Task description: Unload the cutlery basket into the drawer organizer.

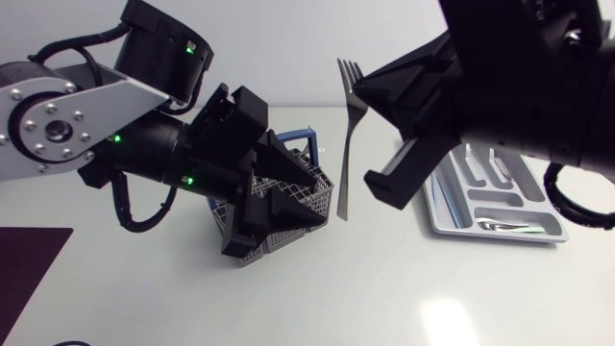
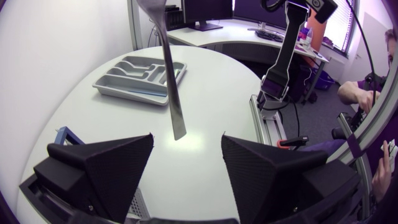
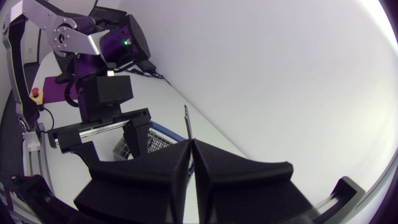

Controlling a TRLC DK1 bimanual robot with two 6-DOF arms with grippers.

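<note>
Holding the fork [image 1: 344, 159] up in the air between the cutlery basket [image 1: 328, 198] and the drawer organizer [image 1: 441, 217], our right gripper [image 3: 191, 148] has it pinched tight just below the tines. Our left gripper [image 2: 186, 142] hangs wide open over the basket, gripping nothing.

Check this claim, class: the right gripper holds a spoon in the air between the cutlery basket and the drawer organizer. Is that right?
Not quite: it is a fork, not a spoon; the head view shows its tines. The rest stands: the right gripper holds it in the air between the cutlery basket and the drawer organizer.
</note>
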